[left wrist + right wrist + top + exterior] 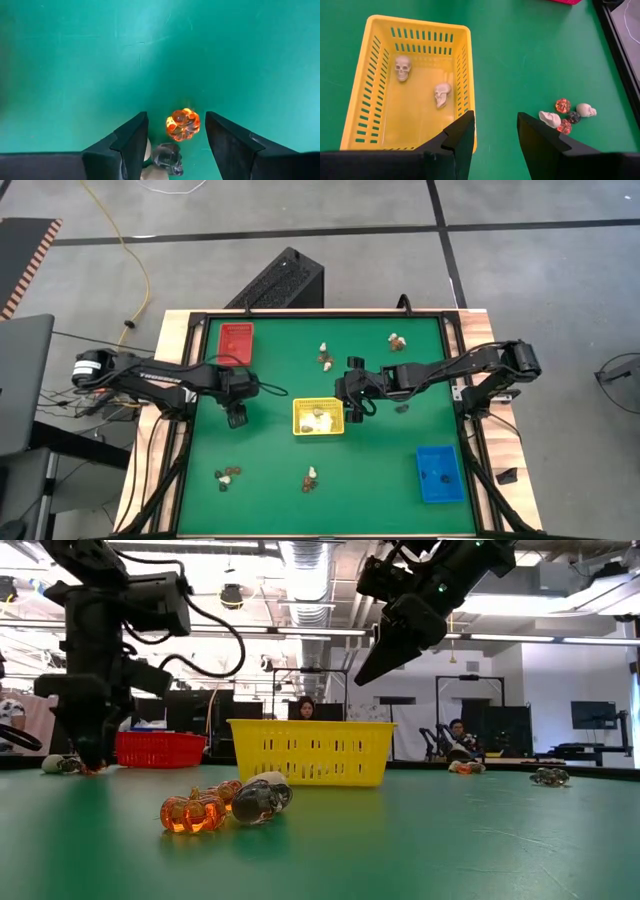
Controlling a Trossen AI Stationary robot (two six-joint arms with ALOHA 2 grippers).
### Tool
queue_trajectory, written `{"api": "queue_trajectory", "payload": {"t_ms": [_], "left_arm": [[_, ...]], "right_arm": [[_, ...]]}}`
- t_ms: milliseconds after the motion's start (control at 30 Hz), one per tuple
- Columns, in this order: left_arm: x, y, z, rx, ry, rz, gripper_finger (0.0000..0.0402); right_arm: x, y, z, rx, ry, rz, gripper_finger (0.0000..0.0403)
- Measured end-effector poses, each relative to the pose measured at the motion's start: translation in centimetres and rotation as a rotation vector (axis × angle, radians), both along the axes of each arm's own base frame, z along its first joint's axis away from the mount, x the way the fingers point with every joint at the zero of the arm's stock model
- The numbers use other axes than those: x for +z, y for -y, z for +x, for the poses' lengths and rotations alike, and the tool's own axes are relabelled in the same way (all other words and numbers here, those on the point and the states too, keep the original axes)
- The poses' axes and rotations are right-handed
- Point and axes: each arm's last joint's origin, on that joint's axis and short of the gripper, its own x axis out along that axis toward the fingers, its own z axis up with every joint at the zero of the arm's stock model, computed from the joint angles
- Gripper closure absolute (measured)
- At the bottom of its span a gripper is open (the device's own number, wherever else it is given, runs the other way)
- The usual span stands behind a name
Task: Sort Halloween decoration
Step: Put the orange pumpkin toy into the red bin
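Note:
My left gripper [237,418] [176,119] points down, low over the green mat, left of the yellow tray [318,417]. It is open. An orange pumpkin trinket [182,124] lies on the mat between its fingertips, with a clear skull [168,156] and a cream piece [148,150] just behind. My right gripper [355,412] [495,119] hangs open and empty above the yellow tray's right end, slanting down. Two cream skulls [402,67] [442,94] lie in that tray [367,95].
A red tray [236,342] stands at the far left and a blue tray [438,473] at the near right. Small trinket heaps lie at the far middle [325,356], far right [397,340], near left [228,476] and near middle [312,478].

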Motion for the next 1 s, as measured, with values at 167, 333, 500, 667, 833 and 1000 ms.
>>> {"api": "queue_trajectory", "payload": {"t_ms": [167, 333, 500, 667, 833, 1000], "left_arm": [[-1.4, 0.0, 0.6, -0.013, -0.085, -0.027, 0.0214], [-1.4, -0.1, 0.9, -0.017, -0.098, -0.028, 0.0214], [-0.9, 0.0, 0.6, -0.019, -0.060, -0.020, 0.0231], [-0.7, 0.0, 0.6, -0.023, -0.044, -0.024, 0.0283], [-0.6, 0.0, 0.6, -0.031, -0.040, -0.030, 0.0326], [-0.6, 0.1, 0.6, -0.049, -0.035, -0.049, 0.0320]], "right_arm": [[0.0, 0.0, 0.0, 0.000, 0.000, 0.000, 0.0223], [0.0, 0.0, 0.0, 0.000, -0.001, 0.000, 0.0223], [0.0, 0.0, 0.0, 0.000, -0.001, 0.000, 0.0223], [0.0, 0.0, 0.0, 0.000, 0.000, 0.000, 0.0223], [-0.1, 0.0, -0.1, 0.000, -0.009, 0.000, 0.0223], [-0.3, 0.0, -0.3, 0.000, -0.038, -0.002, 0.0223]]}}
